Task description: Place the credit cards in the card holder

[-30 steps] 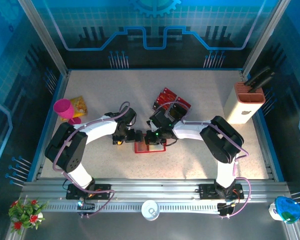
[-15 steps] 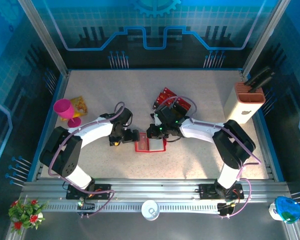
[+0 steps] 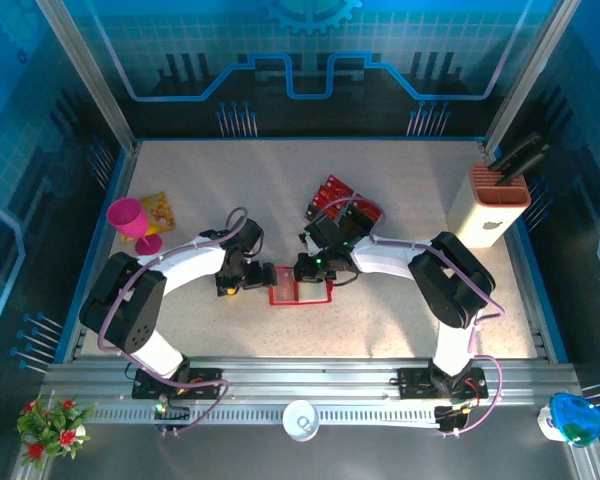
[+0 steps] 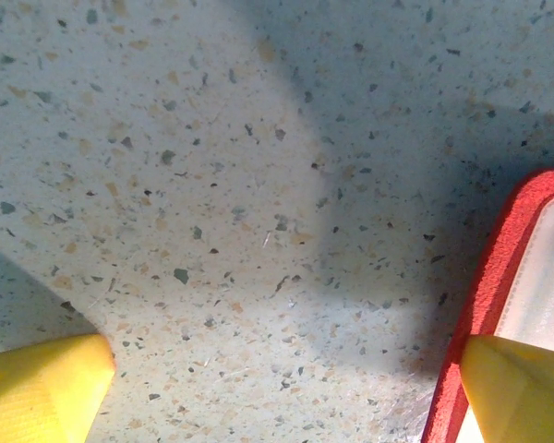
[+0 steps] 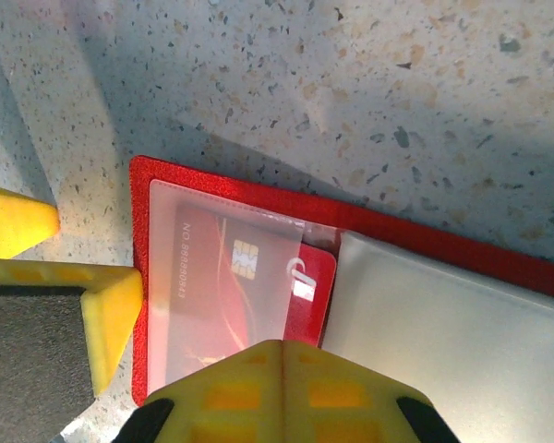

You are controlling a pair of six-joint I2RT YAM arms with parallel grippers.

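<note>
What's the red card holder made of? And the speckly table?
The card holder looks like soft red felt or fabric: its rim is matte and slightly fuzzy. Its pocket seems clear glossy plastic, since a credit card shows through. The table looks like smooth speckled stone or laminate; I can't tell which.

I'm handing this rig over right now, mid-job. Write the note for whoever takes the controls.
Left gripper: open, at the left edge of the open card holder, one finger over its rim.
Right gripper: shut, tips over the near edge of one credit card.
That card lies part-way inside the holder's clear pocket, one end sticking out.
Other credit cards: on the table behind the holder.
Done: one card almost seated.
Left: push it home, then load the rest.
</note>
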